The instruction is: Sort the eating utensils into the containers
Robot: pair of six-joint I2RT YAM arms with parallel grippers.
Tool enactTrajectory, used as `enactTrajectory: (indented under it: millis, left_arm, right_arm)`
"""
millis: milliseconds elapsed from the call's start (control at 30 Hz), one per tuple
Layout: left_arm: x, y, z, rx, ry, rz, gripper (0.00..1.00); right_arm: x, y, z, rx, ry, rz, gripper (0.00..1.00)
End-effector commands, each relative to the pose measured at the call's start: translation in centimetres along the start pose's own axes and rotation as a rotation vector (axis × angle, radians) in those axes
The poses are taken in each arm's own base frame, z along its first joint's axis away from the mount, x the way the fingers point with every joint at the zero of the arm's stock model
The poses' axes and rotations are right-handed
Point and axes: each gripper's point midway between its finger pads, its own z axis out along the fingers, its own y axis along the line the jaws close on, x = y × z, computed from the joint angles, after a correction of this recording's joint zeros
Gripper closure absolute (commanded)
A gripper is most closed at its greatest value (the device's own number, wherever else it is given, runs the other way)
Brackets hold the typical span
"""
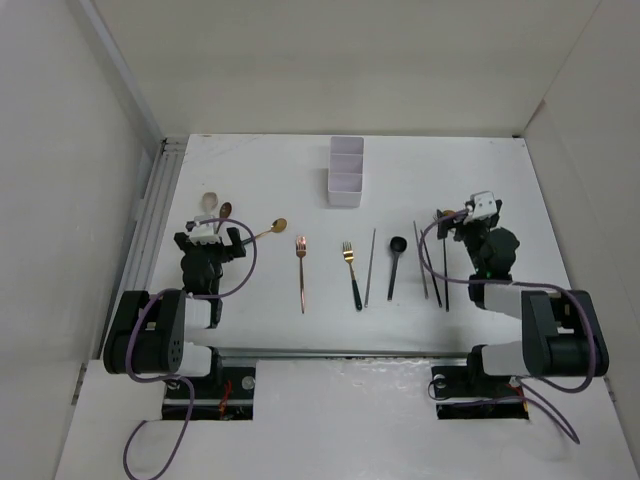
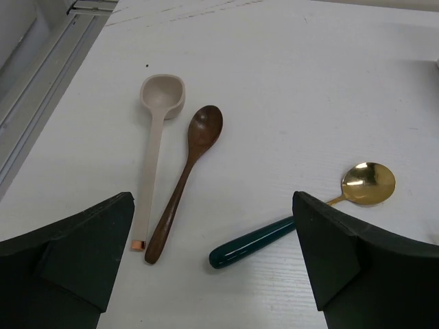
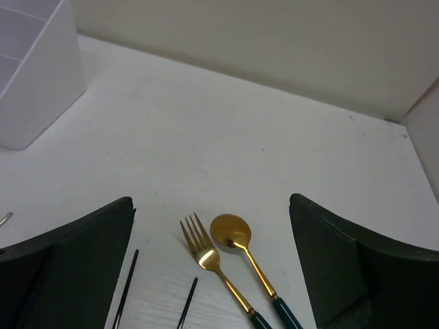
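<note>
The white table carries the white organiser at 12 o'clock, standing apart from all the cutlery. The left gripper at 9 o'clock and the right gripper at 3 o'clock both have their jaws spread wide, holding nothing. Between them lie the copper fork, black-handled fork, black spoon and dark chopsticks. The pale spoon, brown spoon and gold spoon lie under the left gripper.

spoons 5 | forks 3 | chopsticks 4 | organiser 1
</note>
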Motion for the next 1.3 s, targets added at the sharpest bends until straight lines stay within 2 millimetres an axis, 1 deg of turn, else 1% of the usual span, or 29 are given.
enactTrajectory:
  millis: [0,33,67,100,133,200,233,267,300,333,367,400,433,467,500,533,567,600,633,667,700,733,767,833,900,933,1000,1100,1267]
  left_arm:
    - [-6.0,-0.9,0.7,0.041,-0.222,-0.006,0.0]
    - [-5.7,-1.1,0.5,0.054,-0.212,0.005,0.0]
    - [-6.0,-1.1,0.5,0.054,-0.228,0.013,0.0]
    - [-6.4,-1.3,0.4,0.064,-0.241,0.014,0.0]
    - [-7.0,-1.6,0.0,0.081,-0.268,0.032,0.0]
    - [-6.9,-3.4,0.5,0.182,-0.192,0.075,0.0]
    - [-7.7,-4.3,1.2,0.23,-0.142,0.095,0.0]
    - [-14.9,-5.8,3.1,0.294,-0.234,0.258,0.0]
    - [-12.6,-6.8,3.8,0.364,-0.048,0.298,0.0]
    - [-14.2,-6.5,4.9,0.342,-0.008,0.318,0.0]
    - [-18.7,-6.1,7.7,0.293,-0.023,0.337,0.0]
    - [-17.3,-4.9,8.5,0.239,0.109,0.345,0.0]
    - [-17.8,-2.3,9.6,0.09,0.164,0.359,0.0]
    - [-18.0,-1.2,10.3,0.031,0.214,0.367,0.0]
    - [-19.3,0.5,11.9,-0.016,0.243,0.375,0.0]
    - [-16.9,0.5,11.3,0.066,0.368,0.393,0.0]
    - [-16.2,0.9,11.3,0.1,0.42,0.374,0.0]
    - [-15.9,2.4,12.0,0.104,0.46,0.347,0.0]
    - [-14.3,2.6,11.3,0.131,0.544,0.3,0.0]
    - [-13.5,2.2,11.3,0.174,0.574,0.236,0.0]
    - [-12.9,2.5,11.5,0.172,0.602,0.195,0.02]
    - [-11.6,3.4,11.9,0.157,0.658,0.146,0.1]
    - [-10.8,3.4,12.1,0.149,0.691,0.112,0.15]
    - [-8.7,3.7,12.9,0.143,0.765,0.044,0.23]
    - [-6.6,3.3,12.3,0.163,0.837,0.008,0.33]
    - [-6.1,3.5,12.4,0.148,0.848,0.0,0.33]
    - [-3.6,4.0,12.0,0.131,0.877,0.016,0.33]
    - [-2.9,4.1,12.4,0.135,0.86,0.028,0.33]
    - [0.4,4.7,11.9,0.119,0.938,0.032,0.39]
  right_arm:
    - [-5.3,-1.3,2.6,0.007,-0.013,-0.007,0.01]
    - [-7.0,-1.9,3.0,0.025,-0.007,0.004,0.01]
    - [-6.4,-2.1,3.1,0.023,0.078,0.018,0.01]
    - [-10.5,-3.6,4.3,0.061,0.023,0.008,0.01]
    - [-11.9,-3.8,4.7,0.068,0.022,0.008,0.01]
    - [-14.0,-4.8,4.8,0.108,0.064,-0.067,0.01]
    - [-18.7,-5.9,5.3,0.147,0.01,-0.119,0.01]
    - [-19.6,-6.6,5.7,0.175,0.045,-0.239,0.01]
    - [-20.0,-7.1,5.6,0.21,0.099,-0.306,0.01]
    - [-22.9,-8.1,5.3,0.327,0.1,-0.366,0.01]
    - [-23.6,-8.7,5.2,0.378,0.126,-0.433,0.01]
    - [-23.4,-9.2,5.7,0.41,0.183,-0.541,0.01]
    - [-23.6,-10.4,5.1,0.516,0.23,-0.53,0.01]
    - [-25.7,-10.9,5.2,0.574,0.203,-0.494,0.01]
    - [-24.9,-10.5,6.3,0.592,0.225,-0.434,0.01]
    - [-23.4,-10.1,6.4,0.55,0.317,-0.449,0.01]
    - [-25.7,-8.2,8.1,0.419,0.259,-0.422,0.01]
    - [-25.2,-6.6,9.0,0.317,0.275,-0.408,0.01]
    - [-23.5,-4.9,10.3,0.235,0.308,-0.356,0.03]
    - [-22.5,-3.4,10.7,0.156,0.335,-0.322,0.08]
    - [-22.7,-2.8,11.1,0.128,0.33,-0.286,0.21]
    - [-21.4,-1.8,11.7,0.102,0.348,-0.228,0.25]
    - [-21.4,-1.2,11.8,0.081,0.34,-0.195,0.28]
    - [-19.8,0.9,12.3,-0.001,0.355,-0.137,0.29]
    - [-18.3,3.3,12.7,-0.082,0.379,-0.058,0.29]
    - [-17.8,3.9,12.6,-0.101,0.388,-0.036,0.29]
    - [-16.5,5.7,12.8,-0.15,0.413,0.023,0.29]
    - [-15.2,7.3,12.9,-0.178,0.441,0.045,0.29]
    - [-14.0,9.5,12.7,-0.22,0.475,0.047,0.32]
